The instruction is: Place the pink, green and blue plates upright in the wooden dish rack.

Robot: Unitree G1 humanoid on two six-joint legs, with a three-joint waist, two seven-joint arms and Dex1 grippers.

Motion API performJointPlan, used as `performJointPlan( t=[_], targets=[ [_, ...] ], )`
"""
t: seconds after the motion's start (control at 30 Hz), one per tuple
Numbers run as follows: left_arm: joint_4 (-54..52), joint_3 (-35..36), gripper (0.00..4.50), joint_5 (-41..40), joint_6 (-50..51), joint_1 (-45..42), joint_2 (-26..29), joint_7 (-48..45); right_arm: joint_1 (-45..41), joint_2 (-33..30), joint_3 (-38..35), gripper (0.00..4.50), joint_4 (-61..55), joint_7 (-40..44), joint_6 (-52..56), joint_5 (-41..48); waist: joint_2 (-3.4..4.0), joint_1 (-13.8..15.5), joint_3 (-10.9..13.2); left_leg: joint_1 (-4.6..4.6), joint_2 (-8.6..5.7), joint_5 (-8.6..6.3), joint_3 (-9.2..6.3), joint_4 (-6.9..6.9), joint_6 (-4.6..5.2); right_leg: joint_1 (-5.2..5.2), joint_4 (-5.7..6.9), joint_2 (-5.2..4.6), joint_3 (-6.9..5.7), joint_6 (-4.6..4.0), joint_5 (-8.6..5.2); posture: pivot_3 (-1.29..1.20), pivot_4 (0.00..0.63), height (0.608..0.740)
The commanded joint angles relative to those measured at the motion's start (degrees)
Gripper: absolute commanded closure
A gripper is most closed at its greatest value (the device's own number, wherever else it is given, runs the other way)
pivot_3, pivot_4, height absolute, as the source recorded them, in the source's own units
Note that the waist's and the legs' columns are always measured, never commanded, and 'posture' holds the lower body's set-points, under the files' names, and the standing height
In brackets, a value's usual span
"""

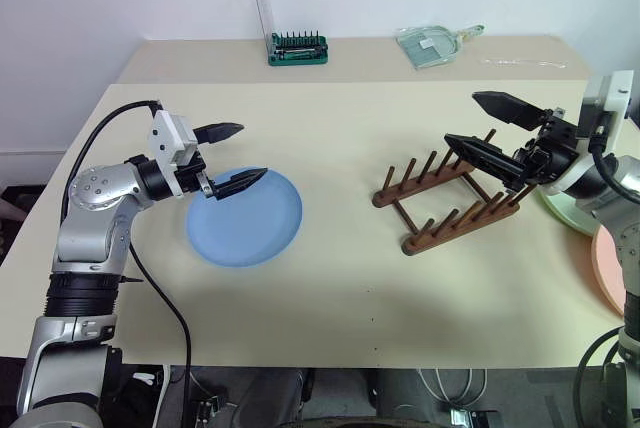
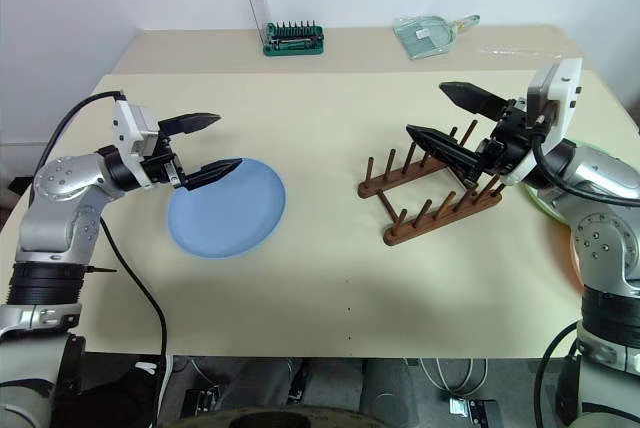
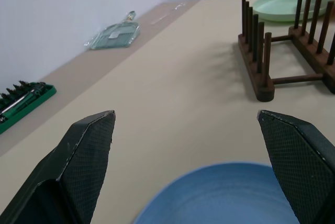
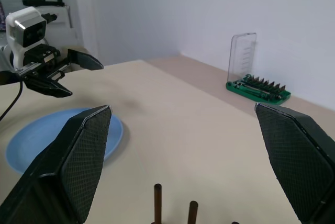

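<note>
1. Left gripper (image 1: 232, 157) hangs over the left edge of the blue plate (image 1: 250, 220), jaws wide and empty, pointing level toward the rack (image 1: 450, 203). The plate lies just under and ahead of the jaws, so the left arm is the nearer one for it.
2. Right gripper (image 2: 450, 118) is above the rack's far end, jaws wide, holding nothing.
3. Blue plate: flat on the table (image 1: 340, 308), well left of the rack, round and shallow.
4. Green plate (image 3: 277, 7) and pink plate (image 1: 608, 268) lie flat on the rack's right side, closer to the right arm.
5. Rack is empty; its rails run diagonally, pegs upright.
</note>
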Motion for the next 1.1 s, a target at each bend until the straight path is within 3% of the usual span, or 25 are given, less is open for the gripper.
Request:
performJointPlan(
  t=[0.03,0.17,0.3,0.6,0.73,1.03,1.1],
  targets=[
    [-0.65,1.26,0.04,-1.26,0.14,-1.29,0.11,-0.38,-2.26,-0.18,-0.63,0.00,0.53,0.52,-1.05,-0.29,0.00,-0.06,0.00,0.00,0.01,0.00,0.05,-0.01,-0.01,-0.01,-0.01,0.00,0.03,0.01,0.01,0.00,0.150,0.740],
    [2.27,0.19,0.04,-1.73,0.68,-3.36,-2.33,-0.63,-2.29,-0.70,-0.51,0.00,2.38,1.85,-4.11,-3.50,-0.01,0.08,0.00,0.01,0.14,-0.05,0.16,-0.02,0.08,-0.04,-0.05,0.19,0.18,0.03,0.04,0.00,0.150,0.740],
    [3.87,0.60,0.04,-2.16,1.98,-5.90,-4.93,1.04,-4.83,-2.01,-1.21,0.00,0.92,-0.47,-0.04,-1.66,-0.02,0.02,0.01,-0.02,0.42,-0.05,0.26,-0.02,0.06,-0.08,-0.08,0.45,0.23,-0.08,0.11,0.00,0.150,0.740],
    [5.37,-3.13,0.04,0.69,3.10,-9.37,-4.10,-2.48,5.15,-0.96,-6.68,0.00,-6.16,-2.93,1.06,0.25,-0.05,-0.10,-0.01,0.06,0.76,-0.03,0.49,-0.27,-0.15,-0.20,-0.18,0.72,0.34,-0.26,0.22,0.00,0.150,0.740],
    [5.76,-4.01,0.04,-2.43,8.77,-11.07,-1.94,-9.44,6.61,-0.14,-7.38,0.00,-8.78,-5.43,2.95,2.98,-0.05,-0.11,-0.01,0.12,0.83,-0.06,0.60,-0.32,-0.09,-0.20,-0.19,0.76,0.39,-0.28,0.24,0.00,0.150,0.740],
    [3.42,-5.62,0.04,-5.40,15.13,-12.86,1.81,-20.34,16.51,-1.87,-11.12,0.00,-13.90,0.67,6.30,10.90,-0.06,-0.03,0.01,0.11,0.83,-0.09,0.59,-0.35,-0.04,-0.19,-0.23,0.78,0.39,-0.28,0.24,0.00,0.150,0.740],
    [2.25,-8.06,0.04,-3.76,14.97,-13.86,-0.32,-19.20,23.14,-2.64,-16.90,0.00,-14.89,7.15,7.32,14.77,-0.06,0.23,0.01,0.13,0.85,-0.09,0.58,-0.37,-0.03,-0.20,-0.23,0.80,0.39,-0.29,0.24,0.00,0.150,0.740]
  ],
)
